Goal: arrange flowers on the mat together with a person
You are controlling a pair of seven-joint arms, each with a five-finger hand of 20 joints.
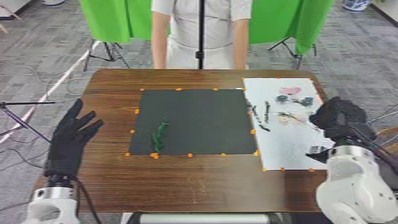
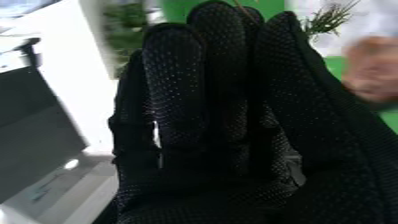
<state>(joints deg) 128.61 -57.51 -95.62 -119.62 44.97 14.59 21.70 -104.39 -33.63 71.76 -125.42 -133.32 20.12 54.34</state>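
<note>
We count two hands in black fabric gloves; the left hand (image 1: 67,150) is over the table's (image 1: 178,192) left side, its fingers (image 1: 84,122) straight and spread apart; the right hand (image 1: 342,117) is at the white sheet's (image 1: 298,162) right edge, and it is closed. One smooth, dark rectangular mat (image 1: 200,120) lies to the right of the left fingers; on its near left part, closest to those fingers, we see one slender, leafy green sprig (image 1: 160,136). Between the mat and the right hand, farther from the left fingers, the white sheet bears one pink flower (image 1: 290,91), two dark, rounded clusters (image 1: 306,101) and two thin, dark sprigs (image 1: 267,111); in the right wrist view, one needle-leaved sprig (image 2: 329,20) shows beside the glove.
</note>
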